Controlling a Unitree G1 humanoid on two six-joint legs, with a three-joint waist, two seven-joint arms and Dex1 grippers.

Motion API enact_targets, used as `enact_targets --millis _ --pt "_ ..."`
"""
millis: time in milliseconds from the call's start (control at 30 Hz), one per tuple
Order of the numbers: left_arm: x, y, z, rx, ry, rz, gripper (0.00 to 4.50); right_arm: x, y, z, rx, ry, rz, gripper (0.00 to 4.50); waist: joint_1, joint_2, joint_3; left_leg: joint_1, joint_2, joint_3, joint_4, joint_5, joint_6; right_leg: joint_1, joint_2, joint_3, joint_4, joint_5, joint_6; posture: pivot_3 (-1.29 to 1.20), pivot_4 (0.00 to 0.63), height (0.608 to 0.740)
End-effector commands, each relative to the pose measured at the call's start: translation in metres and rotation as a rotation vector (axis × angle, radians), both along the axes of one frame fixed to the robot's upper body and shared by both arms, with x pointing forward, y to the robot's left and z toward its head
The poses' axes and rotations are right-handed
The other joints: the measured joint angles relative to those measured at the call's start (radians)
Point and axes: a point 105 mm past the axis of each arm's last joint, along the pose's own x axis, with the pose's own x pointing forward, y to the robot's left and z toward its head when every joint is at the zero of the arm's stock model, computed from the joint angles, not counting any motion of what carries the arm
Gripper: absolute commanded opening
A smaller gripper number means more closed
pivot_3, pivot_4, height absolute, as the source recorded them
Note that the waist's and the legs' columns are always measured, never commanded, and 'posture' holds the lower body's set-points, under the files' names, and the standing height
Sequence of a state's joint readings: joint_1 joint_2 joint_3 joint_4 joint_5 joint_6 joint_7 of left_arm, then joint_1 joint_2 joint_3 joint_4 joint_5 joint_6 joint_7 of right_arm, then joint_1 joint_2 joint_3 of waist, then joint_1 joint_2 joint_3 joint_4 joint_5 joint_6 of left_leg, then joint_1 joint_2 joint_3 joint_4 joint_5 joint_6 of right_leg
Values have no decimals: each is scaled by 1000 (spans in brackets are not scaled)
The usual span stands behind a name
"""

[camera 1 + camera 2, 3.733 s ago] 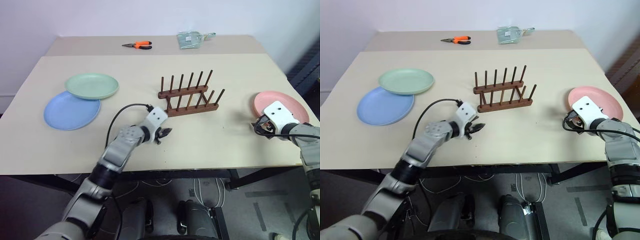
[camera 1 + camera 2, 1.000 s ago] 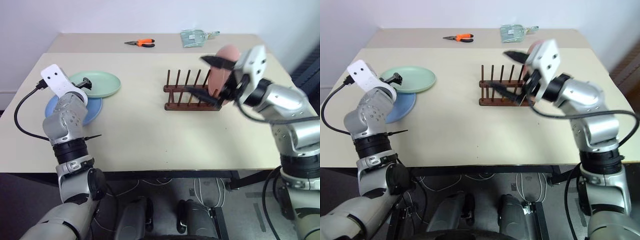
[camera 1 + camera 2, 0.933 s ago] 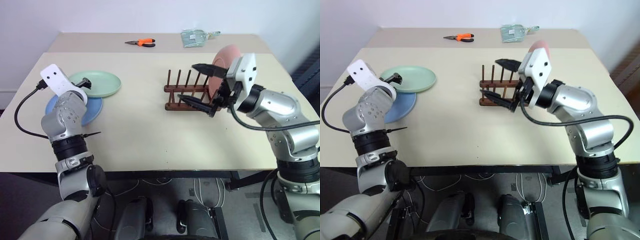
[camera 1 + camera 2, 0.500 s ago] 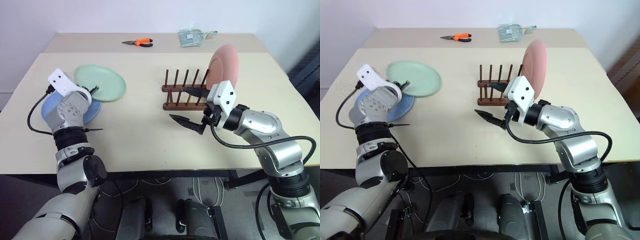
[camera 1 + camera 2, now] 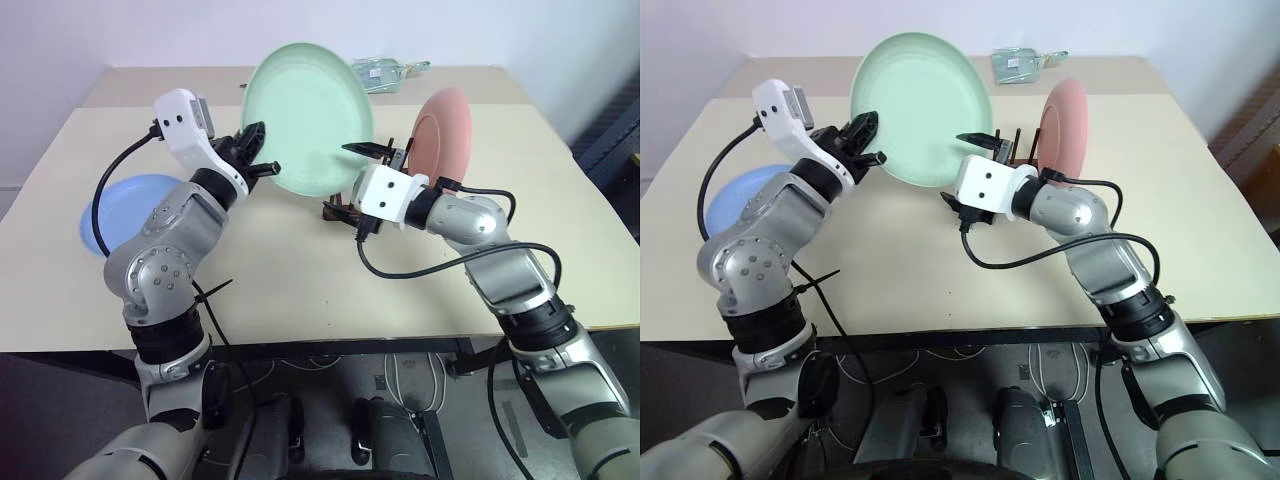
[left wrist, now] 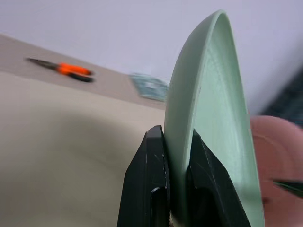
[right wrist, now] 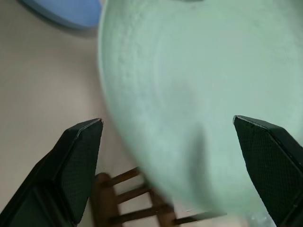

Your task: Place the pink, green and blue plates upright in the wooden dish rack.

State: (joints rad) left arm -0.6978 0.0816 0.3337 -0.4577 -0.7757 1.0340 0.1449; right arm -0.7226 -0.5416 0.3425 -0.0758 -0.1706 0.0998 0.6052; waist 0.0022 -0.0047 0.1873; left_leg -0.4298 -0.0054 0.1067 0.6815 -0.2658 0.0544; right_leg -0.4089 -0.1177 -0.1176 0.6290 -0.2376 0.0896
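Observation:
My left gripper [image 5: 258, 152] is shut on the rim of the green plate [image 5: 310, 115] and holds it on edge in the air over the middle of the table; the left wrist view shows both fingers [image 6: 154, 184] pinching the rim. The pink plate [image 5: 445, 125] stands upright in the wooden dish rack [image 7: 137, 194], which is mostly hidden behind the green plate and my right arm. Just in front of the rack my right gripper [image 7: 166, 120] is open, its fingers spread to either side of the green plate's lower part. The blue plate [image 5: 125, 200] lies flat at the table's left.
Orange pliers [image 6: 71, 70] and a clear plastic bag [image 5: 385, 72] lie on the far part of the table [image 5: 300, 280]. The table's front edge runs close below both arms.
My left gripper shut on the green plate, lifted it off the blue one and swung it right, tipping it on edge. My right gripper, open, drew back from the racked pink plate toward the green plate.

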Motion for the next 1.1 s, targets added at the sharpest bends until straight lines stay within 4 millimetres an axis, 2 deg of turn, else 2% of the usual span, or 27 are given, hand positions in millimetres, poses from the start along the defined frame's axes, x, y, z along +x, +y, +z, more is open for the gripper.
enact_targets --millis 33,67,200,267,333,367,400,433,500,567,633,700,833,900,967,1100 --pt "-11 -4 8 -8 -22 -22 0 1 6 12 -4 -84 18 3965 2 0 0 0 0 0 0 0 0 0 1 0 0 0 0 0 150 740" --pt "-11 -5 8 -7 -16 -28 0 1 5 12 -2 -87 19 3675 2 0 0 0 0 0 0 0 0 0 1 0 0 0 0 0 150 740" --pt "-13 -7 8 -1 -14 -42 0 2 2 15 -14 -120 9 1676 2 0 0 0 0 0 0 0 0 0 1 0 0 0 0 0 150 740" --pt "-5 9 12 -87 -3 30 767 1 -2 16 -21 -135 5 724 3 0 0 0 0 0 0 0 0 0 2 0 0 0 0 0 150 740" --pt "4 31 20 -193 -10 125 1586 0 -5 18 -22 -154 -1 44 5 -1 1 0 0 0 0 0 0 0 2 0 0 0 0 0 150 740" --pt "7 40 23 -226 -15 160 2128 -1 -6 19 -19 -163 -5 0 5 -1 1 0 0 0 0 0 0 0 2 0 0 0 0 0 150 740" --pt "9 59 30 -238 -50 248 2592 -1 -9 25 9 -172 -18 0 5 -1 1 0 0 0 0 0 0 0 2 0 0 0 0 0 150 740" --pt "12 81 34 -222 -77 359 2592 -1 -14 34 64 -175 -35 0 5 -1 1 0 0 0 0 0 0 0 2 0 0 0 0 0 150 740" --pt "13 112 38 -189 -110 487 2592 -4 -24 53 210 -134 -48 0 -1 -1 1 0 0 0 0 0 0 0 3 -1 0 0 0 0 150 740" --pt "16 122 32 -13 -120 541 2592 -9 -33 70 407 -21 -28 0 -5 -1 1 0 0 1 -1 0 -1 0 4 0 0 0 0 0 150 740" --pt "22 112 9 190 -90 485 2592 -12 -44 90 673 133 6 0 -10 -1 1 1 0 0 -3 0 -1 0 4 0 0 0 0 0 150 740" --pt "24 92 -18 382 -73 380 2592 -12 -51 98 864 313 32 0 -9 -1 1 1 0 0 -3 0 -1 1 4 -1 1 0 0 0 150 740" --pt "6 46 -68 548 -63 57 2592 -11 -55 97 961 496 39 0 -10 -1 1 1 0 0 -4 -2 -4 -1 2 -1 0 0 -1 0 150 740" --pt "-5 32 -82 581 -79 -46 2592 -4 -57 92 1026 592 -1 0 -17 -1 1 0 0 1 -5 -2 -5 -3 -1 1 0 0 -1 0 150 740" --pt "-12 27 -92 565 -61 -97 2592 2 -60 88 1026 607 -57 0 -20 0 1 0 0 2 -8 -1 -6 -5 -1 3 1 0 -3 0 150 740" --pt "-22 20 -96 529 -53 -158 2592 6 -63 79 1013 641 -106 0 -19 0 1 0 0 5 -15 4 -8 -11 -1 5 2 0 -7 0 150 740"
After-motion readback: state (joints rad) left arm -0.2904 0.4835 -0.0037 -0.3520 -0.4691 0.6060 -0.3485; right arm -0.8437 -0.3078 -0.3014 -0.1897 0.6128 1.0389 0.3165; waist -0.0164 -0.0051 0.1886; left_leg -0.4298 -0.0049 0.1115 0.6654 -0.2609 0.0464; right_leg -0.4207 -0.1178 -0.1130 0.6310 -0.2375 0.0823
